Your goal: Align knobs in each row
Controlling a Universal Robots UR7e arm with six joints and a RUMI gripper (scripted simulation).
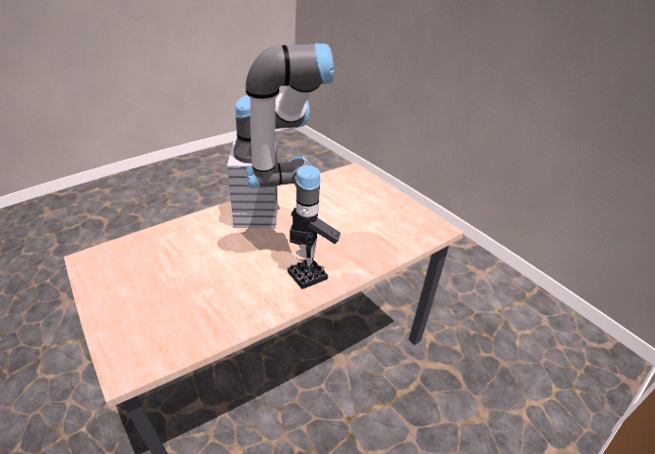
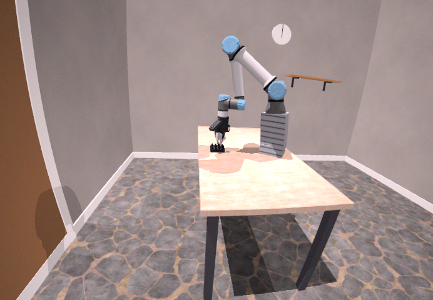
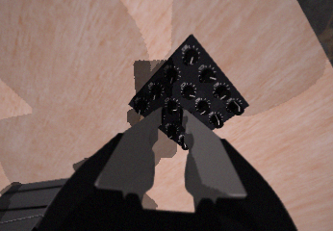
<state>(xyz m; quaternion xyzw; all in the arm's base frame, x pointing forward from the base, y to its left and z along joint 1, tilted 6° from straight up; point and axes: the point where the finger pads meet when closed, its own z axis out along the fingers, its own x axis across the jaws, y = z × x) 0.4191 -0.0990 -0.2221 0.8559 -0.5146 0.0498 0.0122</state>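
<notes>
The black knob box (image 1: pixel 308 274) lies on the wooden table near its right front edge; it also shows in the exterior view (image 2: pixel 217 148). In the wrist view the box (image 3: pixel 189 91) sits turned like a diamond, with several small black knobs with pale pointer marks. My gripper (image 1: pixel 307 260) points straight down onto the box's near corner. In the wrist view its two fingers stand narrowly apart on either side of a knob (image 3: pixel 172 107) in the near rows, with a small gap on each side. The knobs right under the fingertips are partly hidden.
The arm's grey ribbed base block (image 1: pixel 252 195) stands on the table behind the box. The table edge (image 1: pixel 393 272) runs close to the box's right. A wall shelf (image 2: pixel 311 79) hangs far behind.
</notes>
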